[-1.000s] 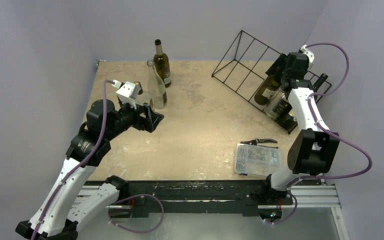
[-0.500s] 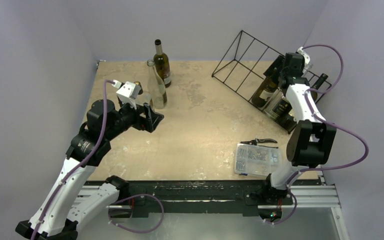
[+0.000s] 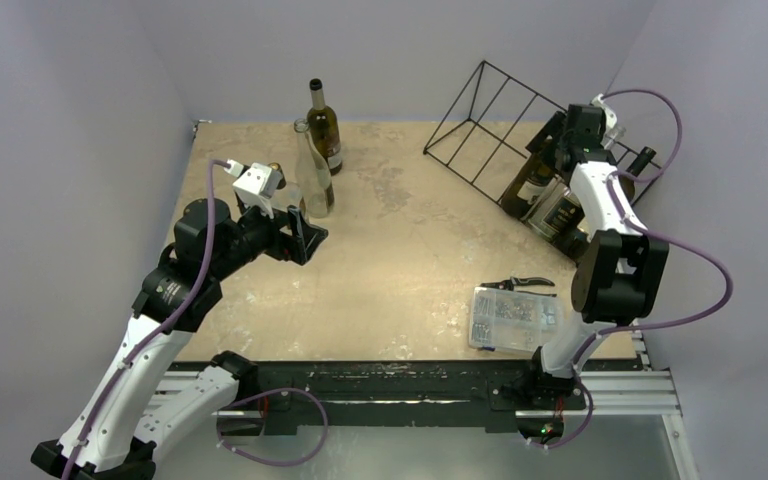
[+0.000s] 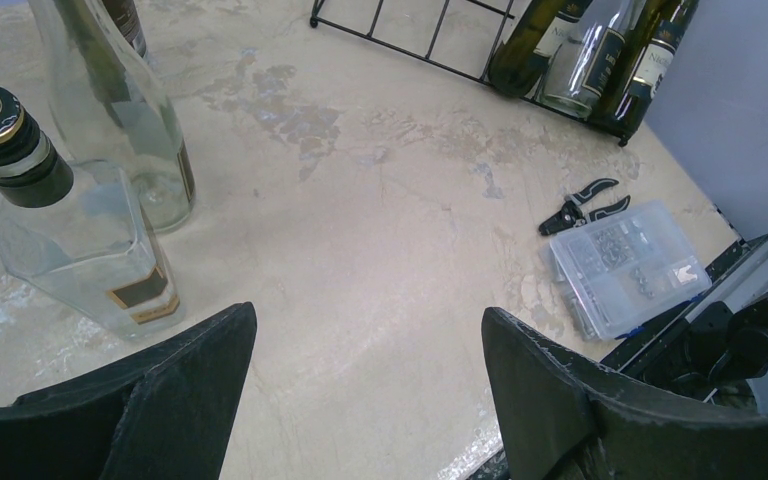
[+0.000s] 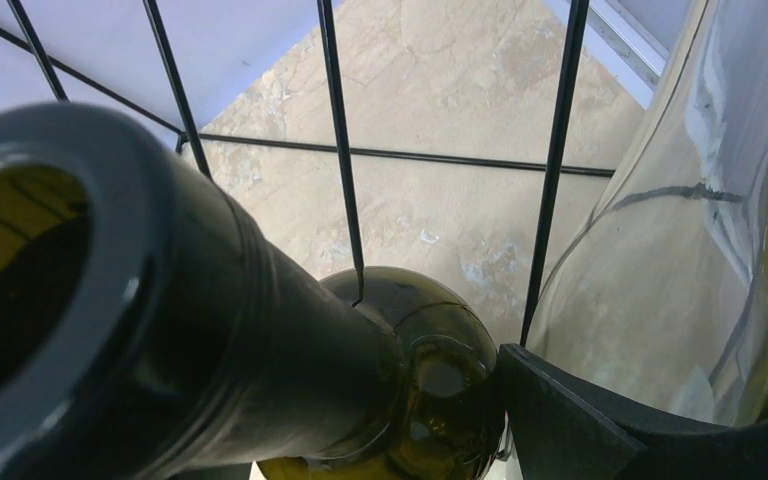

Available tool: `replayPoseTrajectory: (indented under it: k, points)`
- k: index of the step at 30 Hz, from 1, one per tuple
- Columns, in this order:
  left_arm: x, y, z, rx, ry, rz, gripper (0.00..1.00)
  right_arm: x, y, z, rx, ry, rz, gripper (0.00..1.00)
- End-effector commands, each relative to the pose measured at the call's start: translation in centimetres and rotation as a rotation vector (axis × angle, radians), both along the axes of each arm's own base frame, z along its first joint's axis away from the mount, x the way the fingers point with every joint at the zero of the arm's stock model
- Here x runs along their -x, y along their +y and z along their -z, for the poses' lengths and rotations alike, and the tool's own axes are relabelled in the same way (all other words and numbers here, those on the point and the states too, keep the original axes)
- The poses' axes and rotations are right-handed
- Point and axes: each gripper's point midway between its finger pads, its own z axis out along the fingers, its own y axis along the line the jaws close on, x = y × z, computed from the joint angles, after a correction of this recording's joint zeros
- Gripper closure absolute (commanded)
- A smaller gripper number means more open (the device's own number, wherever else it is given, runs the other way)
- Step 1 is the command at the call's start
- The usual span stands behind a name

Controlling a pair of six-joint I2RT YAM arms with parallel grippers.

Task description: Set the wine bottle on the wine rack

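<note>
The black wire wine rack [image 3: 525, 86] stands at the back right; it also shows in the left wrist view [image 4: 410, 52] and the right wrist view [image 5: 338, 150]. A dark green wine bottle [image 3: 528, 183] lies tilted in the rack, neck up. My right gripper [image 3: 566, 135] holds it round its body. In the right wrist view the neck [image 5: 210, 330] runs past the left side. One finger [image 5: 580, 420] stands wide to the right, clear of the neck. My left gripper [image 4: 368, 320] is open and empty above the table, beside the standing bottles.
A clear bottle [image 5: 680, 250] and another bottle [image 3: 563, 208] lie in the rack beside the green one. A green bottle [image 3: 324, 125], a tall clear bottle [image 3: 313, 175] and a square black-capped bottle [image 4: 70, 230] stand at the back left. A clear parts box [image 3: 512, 318] and pliers [image 3: 525, 284] lie front right.
My right gripper has moved a little down. The green bottle's base has shifted slightly left. The left arm has not moved.
</note>
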Motion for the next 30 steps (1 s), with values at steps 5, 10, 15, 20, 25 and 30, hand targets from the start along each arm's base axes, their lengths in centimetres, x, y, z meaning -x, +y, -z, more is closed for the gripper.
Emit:
replayPoseTrajectory:
  k: [5, 10, 15, 20, 25, 30]
  points:
    - [-0.1, 0.0, -1.8, 0.011, -0.048, 0.0, 0.17, -2.8, -1.0, -4.7, 0.027, -0.146, 0.031, 0.8]
    - [-0.2, 0.0, -1.7, 0.008, -0.043, -0.002, 0.17, -2.9, -1.3, -3.8, 0.039, -0.127, 0.036, 0.65]
    - [-0.2, -0.1, -1.7, 0.008, -0.041, -0.002, 0.17, -2.9, -1.7, -3.2, 0.055, -0.118, 0.052, 0.53]
    - [-0.2, -0.1, -1.7, 0.007, -0.041, -0.002, 0.17, -2.9, -2.1, -2.8, 0.074, -0.107, 0.066, 0.39]
    - [-0.2, -0.1, -1.7, 0.008, -0.041, -0.002, 0.17, -2.9, -2.5, -2.2, 0.089, -0.089, 0.079, 0.31]
    - [-0.2, 0.0, -1.7, 0.008, -0.042, -0.002, 0.17, -2.8, -2.7, -2.1, 0.098, -0.082, 0.088, 0.24]
